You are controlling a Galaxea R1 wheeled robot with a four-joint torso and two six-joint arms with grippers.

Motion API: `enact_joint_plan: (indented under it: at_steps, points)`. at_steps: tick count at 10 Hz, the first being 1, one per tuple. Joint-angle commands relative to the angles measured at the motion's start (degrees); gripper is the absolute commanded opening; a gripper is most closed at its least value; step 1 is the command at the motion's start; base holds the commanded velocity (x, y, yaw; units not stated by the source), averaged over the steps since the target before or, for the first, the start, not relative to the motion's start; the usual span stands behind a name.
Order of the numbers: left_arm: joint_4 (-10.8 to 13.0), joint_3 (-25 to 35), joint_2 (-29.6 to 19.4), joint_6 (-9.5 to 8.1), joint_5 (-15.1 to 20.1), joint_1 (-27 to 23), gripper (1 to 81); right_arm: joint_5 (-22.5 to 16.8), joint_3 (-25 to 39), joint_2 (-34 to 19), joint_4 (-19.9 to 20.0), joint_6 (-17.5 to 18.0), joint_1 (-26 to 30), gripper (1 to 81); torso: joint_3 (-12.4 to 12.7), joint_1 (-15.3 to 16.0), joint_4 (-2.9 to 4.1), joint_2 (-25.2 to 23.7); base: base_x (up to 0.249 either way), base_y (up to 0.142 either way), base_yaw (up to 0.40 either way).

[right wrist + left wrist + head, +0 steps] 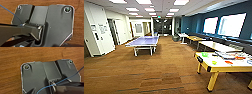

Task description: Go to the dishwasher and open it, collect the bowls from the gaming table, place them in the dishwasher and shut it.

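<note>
**Bowls lying on the gaming table at the right of a carpeted room**

The head view is looking down a long room with brown carpet (159, 72). The gaming table (219, 65), with its glossy white surface, yellow sides and yellow legs, is standing at the right edge, its dark-slotted end facing into the room. Small bright bowls are sitting on it: a green bowl (205, 54) near the slotted end, a yellow-green bowl (214, 62) closer to the near side, and an orange-red bowl (228, 62) further along. Other flat items are lying beyond them, too blurred to name. A blue ping-pong table (143, 41) is standing well apart, toward the middle left. A row of pale tables (216, 46) is running along the blue wall (194, 23) under bright windows (231, 24). A white door (99, 32) is showing at the left.

The wrist views are adding what the head view is not giving: the carpet from close above, under each arm's dark plate. A thin blue cable (70, 77) is crossing the left wrist view, and a similar blue cable (11, 12) is crossing the right wrist view.

Whether either pincer is open or closed, or holding anything, I cannot tell.
</note>
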Motion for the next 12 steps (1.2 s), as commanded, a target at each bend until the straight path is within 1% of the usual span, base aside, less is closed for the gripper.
enact_joint_plan:
  at_steps: [1, 7, 8, 12]
  points:
    - [-0.20, -0.10, 0.05, -0.11, 2.38, -2.81, 81.1, -2.64, 0.20, 0.31, -0.03, -0.15, 2.51, 81.1, 0.00, 0.02, 0.00, 0.00, 0.185, 0.000, 0.000]
    - [-0.20, -0.10, 0.13, -0.11, 2.38, -2.64, 81.1, -2.64, 0.20, 0.39, -0.03, -0.07, 2.33, 81.1, 0.00, 0.00, 0.00, 0.00, 0.179, 0.000, 0.000]
    - [-0.20, -0.10, 0.14, -0.11, 2.38, -2.81, 81.1, -2.64, 0.20, 0.39, -0.03, -0.07, 2.33, 81.1, -0.02, 0.02, 0.00, 0.00, 0.089, 0.000, 0.000]
    - [-0.20, -0.10, 0.05, -0.11, 2.38, -2.81, 81.1, -2.64, 0.20, 0.57, -0.12, -0.15, 2.33, 81.1, -0.02, 0.02, 0.00, 0.05, 0.000, 0.000, 0.000]
